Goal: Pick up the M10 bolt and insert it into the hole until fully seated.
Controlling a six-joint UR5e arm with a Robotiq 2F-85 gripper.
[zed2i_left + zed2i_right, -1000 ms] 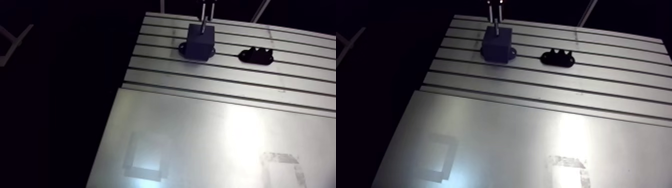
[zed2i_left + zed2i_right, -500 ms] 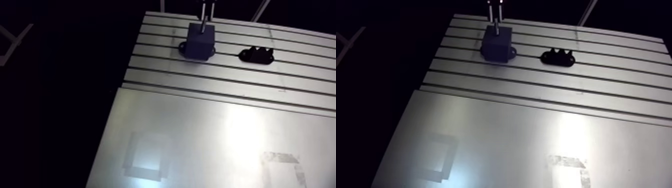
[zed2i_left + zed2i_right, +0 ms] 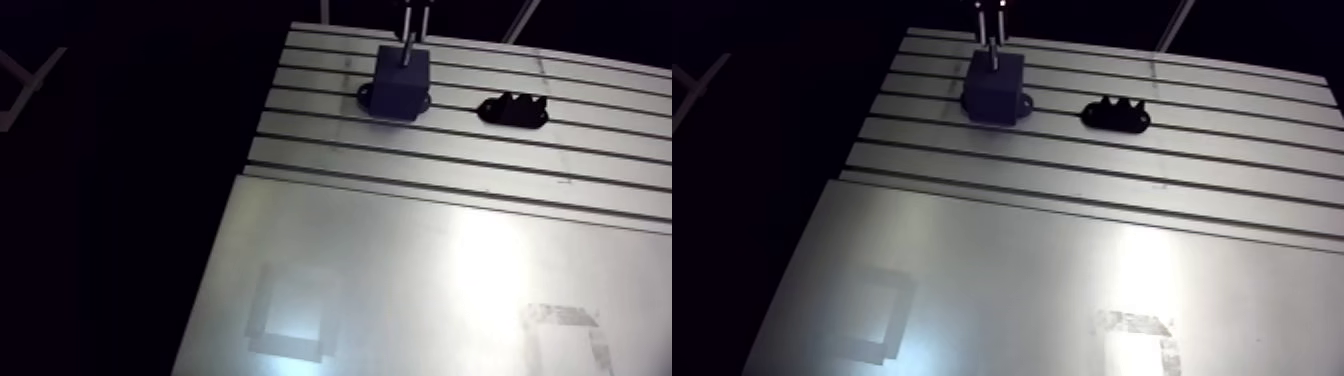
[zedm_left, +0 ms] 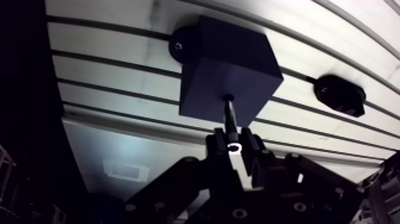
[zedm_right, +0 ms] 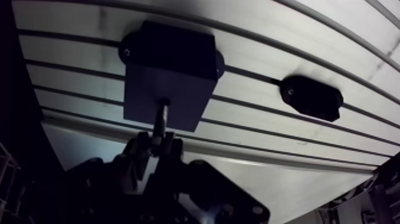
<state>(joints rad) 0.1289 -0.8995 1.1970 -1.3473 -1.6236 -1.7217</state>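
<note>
Jaws still hold bolt (image 4: 230,114) at block (image 4: 232,62).

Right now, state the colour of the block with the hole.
The cube-shaped block is dark, nearly black; wrist view.
</note>
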